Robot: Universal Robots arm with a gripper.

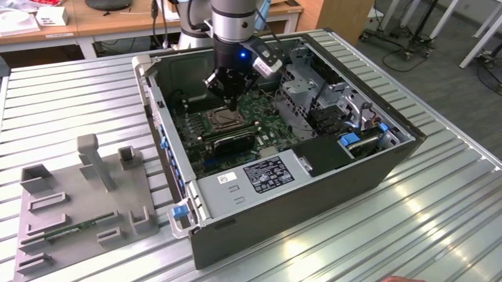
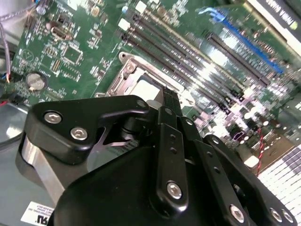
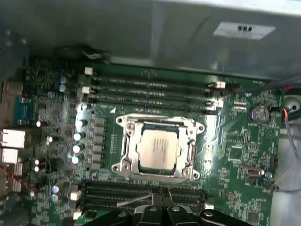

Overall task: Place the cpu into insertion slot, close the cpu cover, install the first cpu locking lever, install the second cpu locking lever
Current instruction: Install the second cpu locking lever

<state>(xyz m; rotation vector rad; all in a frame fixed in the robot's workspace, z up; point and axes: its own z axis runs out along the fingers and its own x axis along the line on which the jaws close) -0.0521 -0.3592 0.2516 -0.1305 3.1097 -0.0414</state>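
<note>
In the first wrist view the cpu (image 3: 159,148), a pale silver square, lies in the insertion slot (image 3: 118,120) on the green motherboard. The cpu cover (image 3: 128,141), a silvery windowed frame, lies flat over it. My gripper (image 3: 160,194) is shut, its fingertips over the memory slots just beside the socket. A thin silvery rod (image 3: 134,200) slants up to the tips. In the second wrist view the black fingers (image 2: 169,101) hide part of the socket, with the cpu cover (image 2: 123,77) showing beyond. In the exterior view my gripper (image 1: 229,106) hangs right above the socket (image 1: 223,120).
Long black memory slots (image 3: 150,89) flank the socket on two sides. A black block (image 1: 233,141) sits close by. A metal drive cage (image 1: 306,94) and the case walls (image 1: 164,147) hem the board in. A grey fixture plate (image 1: 79,200) lies at the exterior view's left.
</note>
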